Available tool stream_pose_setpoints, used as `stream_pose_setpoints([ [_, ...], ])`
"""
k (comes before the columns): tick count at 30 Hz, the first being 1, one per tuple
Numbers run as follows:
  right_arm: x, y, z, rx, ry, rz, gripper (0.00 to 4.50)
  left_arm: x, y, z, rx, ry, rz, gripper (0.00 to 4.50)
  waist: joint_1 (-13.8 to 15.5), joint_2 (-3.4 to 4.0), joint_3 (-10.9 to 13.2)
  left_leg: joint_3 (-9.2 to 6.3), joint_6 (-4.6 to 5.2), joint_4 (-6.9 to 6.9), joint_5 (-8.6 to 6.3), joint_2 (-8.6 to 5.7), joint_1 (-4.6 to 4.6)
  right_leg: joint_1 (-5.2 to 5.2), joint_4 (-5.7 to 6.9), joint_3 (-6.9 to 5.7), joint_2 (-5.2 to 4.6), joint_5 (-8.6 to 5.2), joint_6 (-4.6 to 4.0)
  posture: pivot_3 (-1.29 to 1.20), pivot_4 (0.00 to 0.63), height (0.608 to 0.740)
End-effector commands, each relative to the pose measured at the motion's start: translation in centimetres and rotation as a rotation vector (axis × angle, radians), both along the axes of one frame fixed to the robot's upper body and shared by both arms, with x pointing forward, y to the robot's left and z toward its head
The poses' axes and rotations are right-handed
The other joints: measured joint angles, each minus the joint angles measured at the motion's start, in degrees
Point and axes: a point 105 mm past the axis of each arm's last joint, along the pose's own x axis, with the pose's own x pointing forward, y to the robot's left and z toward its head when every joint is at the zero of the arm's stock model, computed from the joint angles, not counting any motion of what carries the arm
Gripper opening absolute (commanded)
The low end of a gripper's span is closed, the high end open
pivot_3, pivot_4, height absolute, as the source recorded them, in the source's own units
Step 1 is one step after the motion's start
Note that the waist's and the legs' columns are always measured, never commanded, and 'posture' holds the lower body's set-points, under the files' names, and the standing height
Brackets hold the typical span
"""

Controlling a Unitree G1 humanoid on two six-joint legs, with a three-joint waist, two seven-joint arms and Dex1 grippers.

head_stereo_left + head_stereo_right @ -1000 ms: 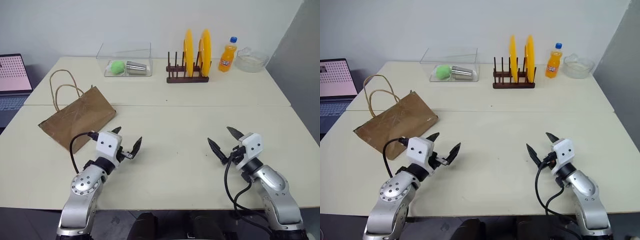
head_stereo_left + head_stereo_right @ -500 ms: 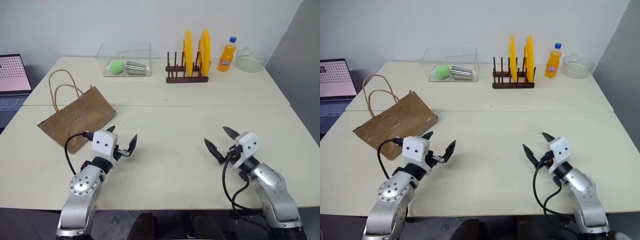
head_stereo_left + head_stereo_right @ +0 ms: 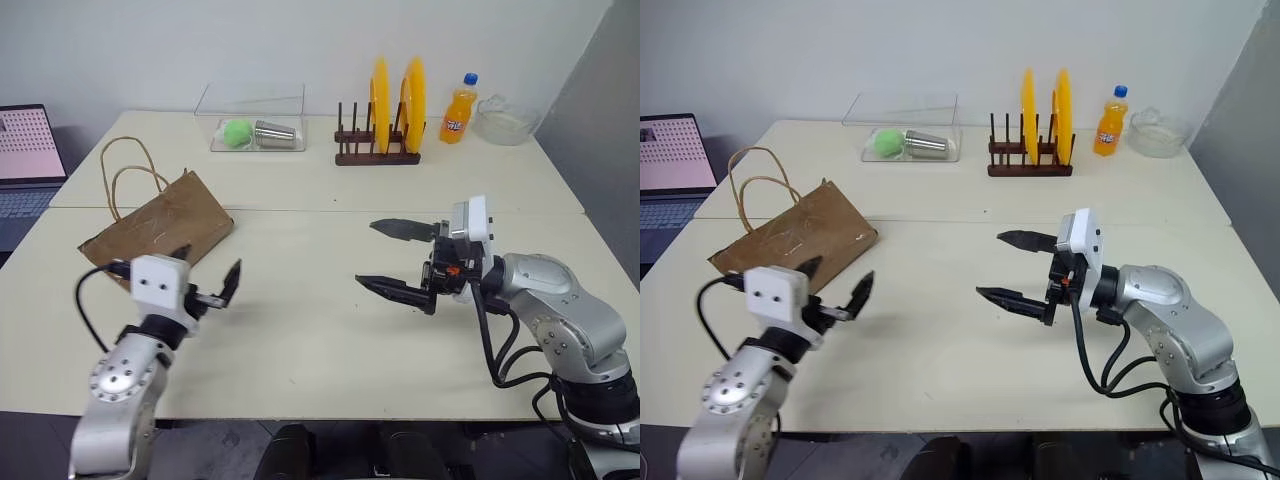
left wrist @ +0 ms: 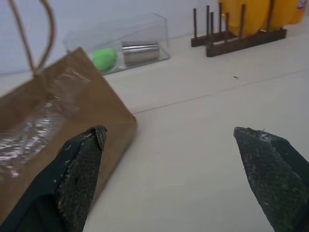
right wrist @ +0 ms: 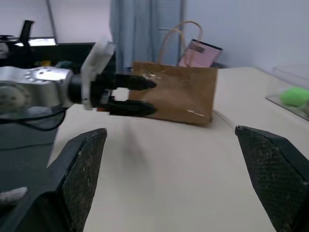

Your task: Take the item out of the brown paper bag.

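Both our grippers, left and right, hover with fingers spread and empty. The creased brown paper bag lies far left on the table, its item hidden. Next, we judge, comes reaching its mouth.

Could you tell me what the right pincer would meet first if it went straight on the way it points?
Probably the left pincer, which sits straight ahead of the right pincer, with the bag just behind it; depth is uncertain.

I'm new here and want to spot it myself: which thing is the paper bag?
Start at the cream table and look to the robot's left side. The brown paper bag lies flat there, creased, with two tan cord loops; nothing else nearby is brown paper.
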Motion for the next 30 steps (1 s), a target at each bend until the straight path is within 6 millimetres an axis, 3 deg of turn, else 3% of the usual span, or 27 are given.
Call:
stream_pose_setpoints([
  [1, -0.2, 0.5, 0.7, 0.000, -0.034, 0.058, 4.50, -0.9, 2.2, 2.6, 0.008, -0.041, 0.026, 4.49, -0.06, -0.01, 0.01, 0.01, 0.00, 0.00, 0.00, 0.00, 0.00, 0.00, 0.00, 0.00, 0.00, 0.00, 0.00, 0.00, 0.150, 0.740],
  [5, 0.3, 0.6, 0.6, -0.010, -0.043, 0.065, 4.50, -1.4, 4.3, 3.9, -0.092, 0.000, -0.002, 4.49, -0.09, -0.03, 0.03, 0.00, 0.00, 0.00, 0.00, 0.00, -0.01, -0.02, -0.01, 0.00, -0.01, 0.00, 0.00, 0.00, 0.150, 0.740],
  [9, 0.4, 0.9, 0.5, -0.016, -0.055, 0.073, 4.50, -1.2, 5.8, 5.7, -0.079, 0.027, -0.052, 4.49, -0.06, -0.08, 0.07, -0.05, -0.01, 0.00, 0.00, 0.00, -0.04, -0.04, -0.01, -0.05, -0.02, 0.00, 0.00, 0.00, 0.150, 0.740],
  [13, 0.2, 1.0, 0.5, -0.025, -0.066, 0.075, 4.50, 0.8, 9.5, 8.4, 0.028, 0.019, 0.009, 4.49, 0.00, -0.08, 0.09, -0.13, -0.02, 0.00, 0.01, 0.00, -0.04, -0.04, 0.00, -0.12, -0.01, 0.00, -0.01, 0.00, 0.150, 0.740],
  [30, -0.4, 1.0, 1.1, -0.039, -0.100, 0.033, 4.50, 6.9, 12.0, 11.0, 0.092, 0.064, -0.097, 4.49, -0.19, -0.08, 0.10, 0.03, -0.05, 0.01, 0.02, -0.02, -0.76, -0.82, 0.08, -0.04, -0.06, 0.19, -0.31, 0.00, 0.150, 0.740],
])
